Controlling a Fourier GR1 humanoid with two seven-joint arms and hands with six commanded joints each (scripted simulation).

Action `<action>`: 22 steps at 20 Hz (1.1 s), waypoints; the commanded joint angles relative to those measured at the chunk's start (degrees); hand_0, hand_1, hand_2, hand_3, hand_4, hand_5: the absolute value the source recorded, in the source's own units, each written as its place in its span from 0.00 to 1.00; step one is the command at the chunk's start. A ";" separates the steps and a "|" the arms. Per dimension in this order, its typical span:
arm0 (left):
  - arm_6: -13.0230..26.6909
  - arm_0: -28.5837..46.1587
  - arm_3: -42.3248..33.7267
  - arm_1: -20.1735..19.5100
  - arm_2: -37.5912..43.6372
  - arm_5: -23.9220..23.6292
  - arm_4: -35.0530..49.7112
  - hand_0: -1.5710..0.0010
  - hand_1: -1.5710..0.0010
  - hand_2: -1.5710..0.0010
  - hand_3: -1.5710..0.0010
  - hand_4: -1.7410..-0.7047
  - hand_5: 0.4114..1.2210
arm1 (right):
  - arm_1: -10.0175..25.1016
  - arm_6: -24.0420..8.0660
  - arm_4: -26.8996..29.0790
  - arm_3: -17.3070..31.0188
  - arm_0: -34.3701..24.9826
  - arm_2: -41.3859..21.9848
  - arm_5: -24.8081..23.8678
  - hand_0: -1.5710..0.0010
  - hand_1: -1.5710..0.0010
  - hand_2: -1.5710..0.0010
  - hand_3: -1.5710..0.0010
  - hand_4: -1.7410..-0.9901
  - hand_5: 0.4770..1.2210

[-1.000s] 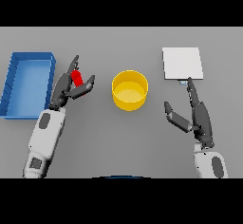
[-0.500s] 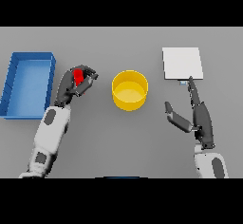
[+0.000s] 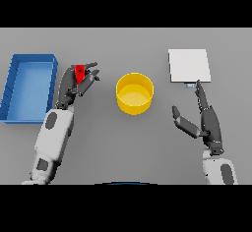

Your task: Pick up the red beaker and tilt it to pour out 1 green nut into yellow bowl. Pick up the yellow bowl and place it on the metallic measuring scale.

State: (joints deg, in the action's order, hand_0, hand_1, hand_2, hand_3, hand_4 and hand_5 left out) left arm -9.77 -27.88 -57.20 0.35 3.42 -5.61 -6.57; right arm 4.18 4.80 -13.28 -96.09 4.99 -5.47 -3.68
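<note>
A small red beaker (image 3: 79,72) is held in my left hand (image 3: 74,84), whose fingers and thumb curl round it, left of the yellow bowl (image 3: 134,93). The bowl stands upright in the middle of the table, a short gap from that hand. At the far right lies the flat pale metallic scale (image 3: 189,65). My right hand (image 3: 205,120) rests open below the scale, fingers straight and pointing toward its near edge, thumb spread to the left. No green nut is visible.
A blue tray (image 3: 15,89) lies at the left edge of the table, just beside my left arm.
My left hand has closed round the red beaker and moved slightly away from me. The right hand, bowl and scale have stayed put.
</note>
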 commanded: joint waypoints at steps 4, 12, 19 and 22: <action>2.66 -0.56 -5.00 -1.78 -3.03 -1.08 -2.12 0.01 0.01 0.01 0.02 0.02 0.87 | -0.60 1.18 -1.06 0.31 -0.26 -0.57 -0.78 1.00 1.00 1.00 1.00 0.64 0.24; 14.68 -5.43 -7.59 -8.02 -14.04 2.09 -12.73 0.00 0.00 0.00 0.01 0.01 0.87 | 0.88 0.19 -1.33 -0.81 0.46 -0.17 -0.21 1.00 1.00 1.00 1.00 0.65 0.27; 21.05 -12.51 -3.18 -12.31 -23.34 2.96 -23.66 0.00 0.00 0.00 0.00 0.00 0.89 | -0.04 -1.07 -1.38 -0.23 -0.40 -0.70 -0.14 1.00 1.00 1.00 1.00 0.65 0.28; 22.67 -15.75 -1.87 -14.35 -29.91 4.48 -30.75 0.00 0.00 0.00 0.00 0.00 0.91 | -0.35 -1.09 -1.36 -0.88 -0.39 -1.12 0.05 1.00 1.00 1.00 1.00 0.64 0.29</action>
State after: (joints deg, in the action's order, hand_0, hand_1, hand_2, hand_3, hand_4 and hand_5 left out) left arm 12.83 -43.64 -59.09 -13.97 -26.49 -1.17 -37.22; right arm 3.82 3.77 -14.64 -96.95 4.62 -6.60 -3.61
